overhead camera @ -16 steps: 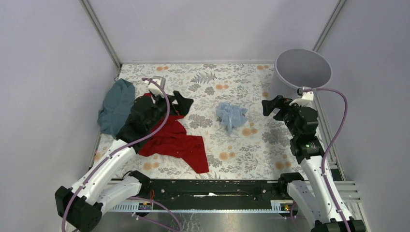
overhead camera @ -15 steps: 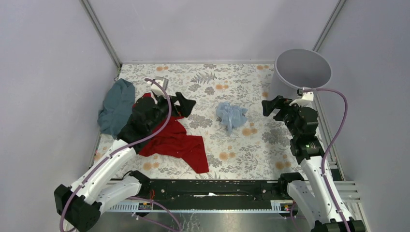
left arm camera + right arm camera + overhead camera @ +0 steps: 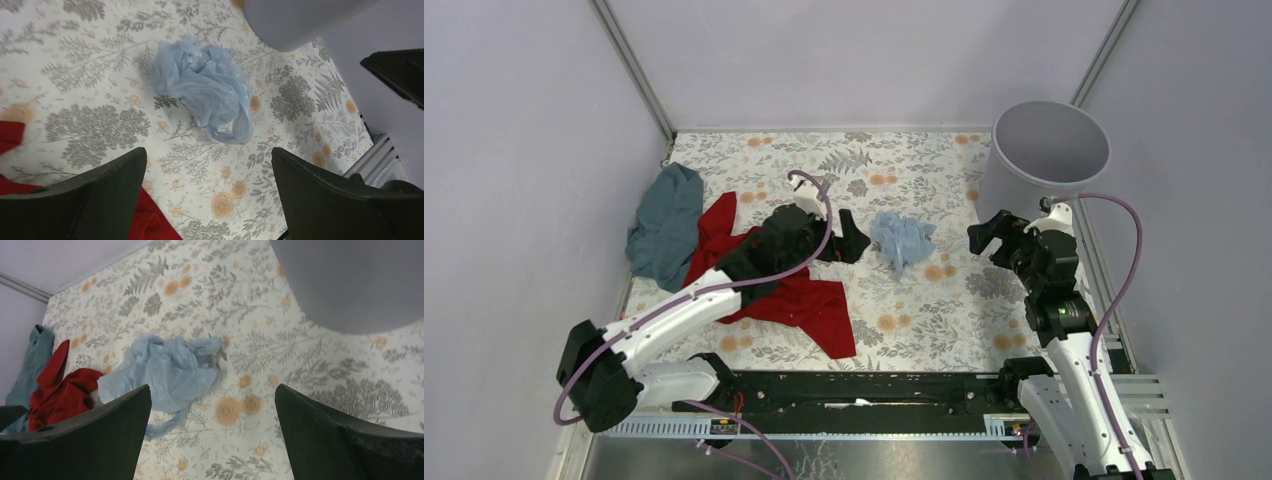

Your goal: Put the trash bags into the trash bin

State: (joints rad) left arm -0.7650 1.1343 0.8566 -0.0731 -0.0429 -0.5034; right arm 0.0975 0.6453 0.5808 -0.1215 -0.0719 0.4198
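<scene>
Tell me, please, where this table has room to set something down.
Bare: the far strip of floral tabletop between the teal-grey cloth and round light grey plastic bin; the near-right patch between the red cloth and the right arm. Crowded: the left side, with both cloths and the left arm, and the middle, around the pale blue plastic bag.

Plain lilac walls (image 3: 854, 60), floral-patterned tabletop (image 3: 944, 300)

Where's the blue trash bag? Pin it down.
In the top view the trash bag lies on the table right of centre, between the left gripper and the right gripper, the trash bin beyond it to the right.
</scene>
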